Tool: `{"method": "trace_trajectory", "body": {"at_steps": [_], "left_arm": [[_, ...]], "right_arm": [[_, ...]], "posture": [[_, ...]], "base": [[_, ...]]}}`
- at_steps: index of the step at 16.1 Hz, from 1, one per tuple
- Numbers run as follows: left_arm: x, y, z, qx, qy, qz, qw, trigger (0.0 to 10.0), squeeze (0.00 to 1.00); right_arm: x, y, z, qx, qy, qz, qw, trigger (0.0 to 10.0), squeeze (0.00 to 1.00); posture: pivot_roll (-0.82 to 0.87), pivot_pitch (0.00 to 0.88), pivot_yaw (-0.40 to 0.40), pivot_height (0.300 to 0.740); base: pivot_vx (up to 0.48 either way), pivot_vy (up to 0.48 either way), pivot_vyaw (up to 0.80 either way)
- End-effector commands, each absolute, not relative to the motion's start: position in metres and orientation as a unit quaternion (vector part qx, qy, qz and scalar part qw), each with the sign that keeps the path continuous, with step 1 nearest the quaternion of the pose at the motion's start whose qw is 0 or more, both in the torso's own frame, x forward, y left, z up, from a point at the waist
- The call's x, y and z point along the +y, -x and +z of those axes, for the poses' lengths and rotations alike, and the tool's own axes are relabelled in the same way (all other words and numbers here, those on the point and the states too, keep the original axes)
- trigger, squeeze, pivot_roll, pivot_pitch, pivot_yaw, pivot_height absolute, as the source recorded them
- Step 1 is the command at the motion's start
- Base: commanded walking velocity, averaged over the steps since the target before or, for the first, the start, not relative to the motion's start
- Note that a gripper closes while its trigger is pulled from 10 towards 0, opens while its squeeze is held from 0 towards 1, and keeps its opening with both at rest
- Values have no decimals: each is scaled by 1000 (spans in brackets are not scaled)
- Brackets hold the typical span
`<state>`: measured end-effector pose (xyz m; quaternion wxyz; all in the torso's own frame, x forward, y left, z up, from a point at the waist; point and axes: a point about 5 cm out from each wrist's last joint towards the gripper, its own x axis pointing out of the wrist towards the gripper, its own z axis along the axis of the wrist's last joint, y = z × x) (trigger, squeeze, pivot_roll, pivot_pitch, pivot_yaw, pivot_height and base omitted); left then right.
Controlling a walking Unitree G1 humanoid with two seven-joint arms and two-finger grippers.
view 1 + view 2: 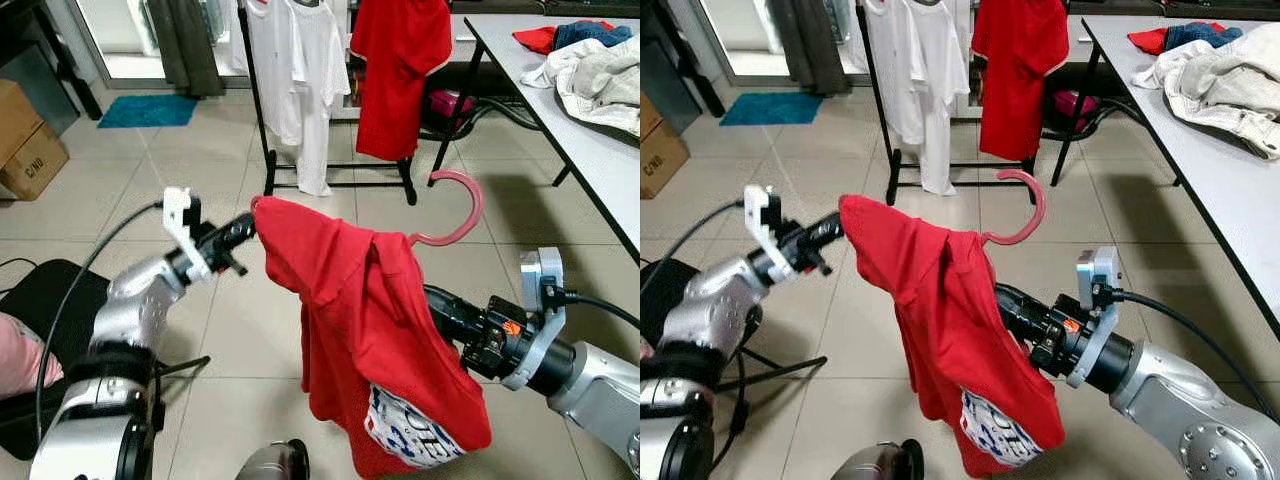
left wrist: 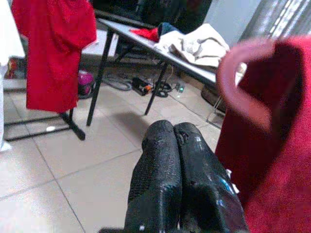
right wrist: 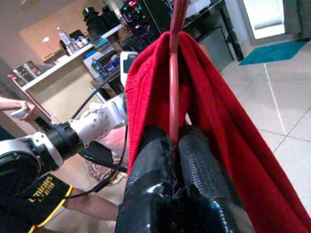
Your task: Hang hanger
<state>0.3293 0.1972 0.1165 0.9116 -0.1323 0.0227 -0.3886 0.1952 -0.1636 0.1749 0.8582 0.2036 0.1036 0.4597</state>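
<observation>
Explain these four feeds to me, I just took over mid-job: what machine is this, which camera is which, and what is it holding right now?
This is a walking humanoid robot with two silver arms, each ending in a two-fingered black claw. The top two pictures come from its head, looking down; the other two look along each wrist. The right claw is shut on the pink hanger, which carries a red shirt. The left claw, fingers together, sits at the shirt's shoulder end. Ahead stands a clothes rack with white shirts and a hanging red shirt. On the robot's right a table holds a pile of clothes.
</observation>
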Motion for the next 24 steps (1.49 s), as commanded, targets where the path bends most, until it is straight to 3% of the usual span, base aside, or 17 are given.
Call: {"method": "trace_trajectory", "body": {"at_steps": [1, 3, 4, 5, 11, 16, 20, 22, 23, 24], "left_arm": [[197, -328, 116, 29, 124, -391, 912, 0, 0], [194, -320, 110, 46, 90, -416, 904, 0, 0], [191, -314, 108, 54, 89, -453, 885, 10000, 0], [191, -312, 110, 50, 88, -467, 878, 10000, 1000], [209, -297, 126, 58, 97, -533, 839, 10000, 1000], [243, -296, 147, 63, 154, -512, 842, 10000, 1000], [237, -294, 149, 81, 155, -536, 826, 10000, 1000], [233, -300, 140, 85, 125, -522, 840, 10000, 1000], [232, -303, 137, 81, 116, -509, 849, 10000, 894], [231, -306, 136, 83, 113, -506, 851, 10000, 224]], "right_arm": [[-164, -195, 180, 86, -198, 457, 863, 10000, 0], [-164, -194, 180, 88, -189, 460, 863, 10000, 0], [-163, -194, 179, 89, -187, 462, 863, 10000, 0], [-163, -194, 179, 89, -186, 463, 862, 10000, 0], [-165, -196, 179, 93, -177, 470, 860, 10000, 0], [-162, -199, 178, 95, -172, 475, 858, 10000, 0], [-162, -199, 177, 97, -169, 477, 857, 10000, 0], [-163, -200, 177, 96, -169, 478, 857, 10000, 0], [-163, -200, 178, 96, -168, 478, 857, 10000, 0], [-163, -200, 178, 95, -167, 479, 856, 10000, 0]], "posture": [[-28, 48, 91, 740], [-27, 43, 90, 740], [-26, 41, 89, 740], [-26, 41, 91, 740], [-27, 47, 80, 740], [-17, 46, 80, 740], [-16, 45, 79, 740], [-19, 45, 76, 740], [-20, 44, 76, 740], [-22, 44, 75, 740]], "base": [[0, 0, 0], [0, 0, 0], [0, 0, 0], [0, 0, 0], [0, 0, 0], [0, 0, 0], [0, 0, 0], [0, 0, 0], [0, 0, 0], [0, 0, 0]]}}
